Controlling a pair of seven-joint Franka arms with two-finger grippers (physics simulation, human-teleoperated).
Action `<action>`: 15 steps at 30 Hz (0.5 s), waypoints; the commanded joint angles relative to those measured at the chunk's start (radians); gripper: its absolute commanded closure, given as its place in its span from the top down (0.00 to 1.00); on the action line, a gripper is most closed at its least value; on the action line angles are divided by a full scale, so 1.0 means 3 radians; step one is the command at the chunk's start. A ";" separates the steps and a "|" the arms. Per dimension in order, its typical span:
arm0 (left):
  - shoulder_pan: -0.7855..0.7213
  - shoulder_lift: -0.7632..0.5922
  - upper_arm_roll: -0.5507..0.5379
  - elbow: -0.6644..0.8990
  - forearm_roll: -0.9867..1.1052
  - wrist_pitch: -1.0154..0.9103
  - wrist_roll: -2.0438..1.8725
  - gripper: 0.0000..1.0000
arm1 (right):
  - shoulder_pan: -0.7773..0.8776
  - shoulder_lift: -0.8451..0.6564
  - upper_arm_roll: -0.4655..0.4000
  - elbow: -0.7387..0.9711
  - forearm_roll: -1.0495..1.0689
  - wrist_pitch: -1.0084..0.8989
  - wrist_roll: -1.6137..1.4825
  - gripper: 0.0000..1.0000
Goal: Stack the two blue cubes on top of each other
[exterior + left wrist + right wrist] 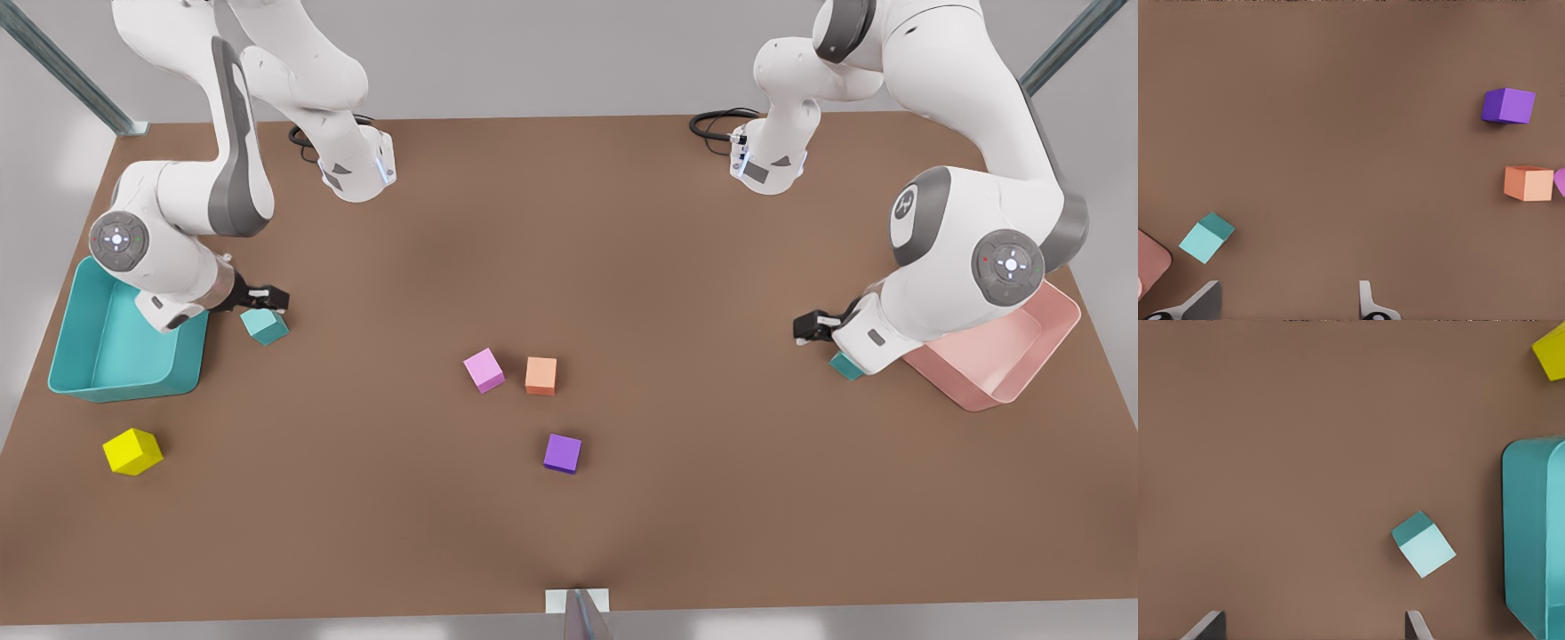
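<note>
One teal cube (pixel 265 325) lies at the front view's left, just beside the teal bin (pixel 107 373), under the right gripper (pixel 269 297), whose fingers are spread with nothing between them. The other teal cube (pixel 845 364) lies at the front view's right, near the pink bin (pixel 1022 356), below the left gripper (pixel 811 329), likewise spread and holding nothing. I see nothing in either bin's visible part.
</note>
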 commanded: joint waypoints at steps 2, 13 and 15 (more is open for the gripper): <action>-0.0027 -0.0007 0.0000 0.0011 0.0000 0.0097 -0.0178 1.00 | 0.0011 0.0050 -0.0003 -0.0085 0.0003 0.0326 0.0048 1.00; -0.0012 0.0008 0.0000 -0.0122 0.0092 -0.0036 -0.0255 1.00 | -0.0628 0.0239 0.0002 -0.0146 0.0126 0.0367 -0.0959 1.00; -0.0001 0.0008 0.0005 -0.0132 0.0097 -0.0046 -0.0250 1.00 | -0.0771 0.0311 0.0002 -0.0157 0.0126 0.0352 -0.1092 1.00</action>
